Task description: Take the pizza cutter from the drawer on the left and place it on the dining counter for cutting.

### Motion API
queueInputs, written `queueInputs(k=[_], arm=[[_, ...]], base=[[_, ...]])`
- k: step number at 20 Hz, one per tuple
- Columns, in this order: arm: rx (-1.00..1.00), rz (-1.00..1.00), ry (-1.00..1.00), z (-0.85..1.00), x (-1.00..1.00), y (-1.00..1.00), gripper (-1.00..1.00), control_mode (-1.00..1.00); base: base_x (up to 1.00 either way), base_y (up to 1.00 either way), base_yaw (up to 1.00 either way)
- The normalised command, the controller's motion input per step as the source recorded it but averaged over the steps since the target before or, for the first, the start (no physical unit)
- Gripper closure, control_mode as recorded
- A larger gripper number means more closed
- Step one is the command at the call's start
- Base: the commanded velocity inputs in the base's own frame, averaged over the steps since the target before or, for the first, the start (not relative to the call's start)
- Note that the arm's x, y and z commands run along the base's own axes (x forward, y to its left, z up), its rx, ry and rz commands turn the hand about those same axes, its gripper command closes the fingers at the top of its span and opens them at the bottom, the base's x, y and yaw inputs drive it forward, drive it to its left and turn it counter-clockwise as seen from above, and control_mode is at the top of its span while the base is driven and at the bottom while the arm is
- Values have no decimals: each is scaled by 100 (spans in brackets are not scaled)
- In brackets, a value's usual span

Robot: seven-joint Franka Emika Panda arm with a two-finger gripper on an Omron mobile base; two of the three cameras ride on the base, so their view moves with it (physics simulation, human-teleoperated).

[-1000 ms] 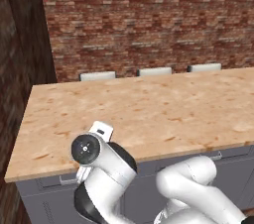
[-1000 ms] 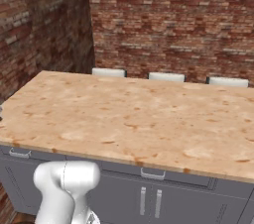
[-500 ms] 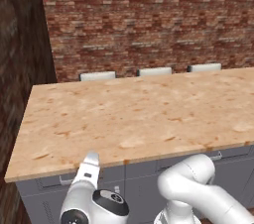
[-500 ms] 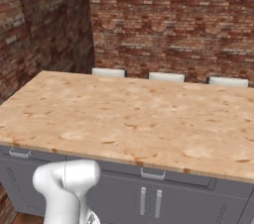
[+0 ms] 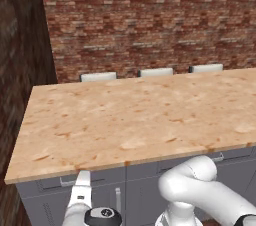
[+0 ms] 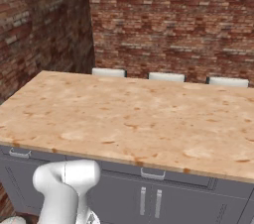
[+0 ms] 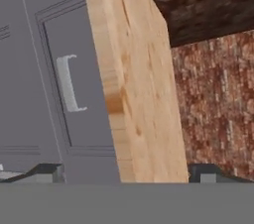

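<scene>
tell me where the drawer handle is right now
In the hand view the drawer's handle sits left of centre on the closed grey drawer, just beside the dining counter edge, ahead of the open gripper.

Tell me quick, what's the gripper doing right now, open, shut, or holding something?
Gripper: open and holding nothing; its dark tips stand wide apart, facing the shut shallow grey drawer with the short silver bar handle.

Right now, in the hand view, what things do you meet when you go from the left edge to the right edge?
Grey drawer front → its silver bar handle → light-tan edge of the dining counter → red brick wall.
</scene>
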Motion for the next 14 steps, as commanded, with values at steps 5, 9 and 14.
queueInputs(k=[5,9,14], arm=[[-22,0,-13,-66,0,26,-100,-100],[-21,0,-23,-53,2,8,-100,-100],[-18,0,-33,-18,2,0,-100,-100]], base=[[0,0,0],[0,0,0],[0,0,0]])
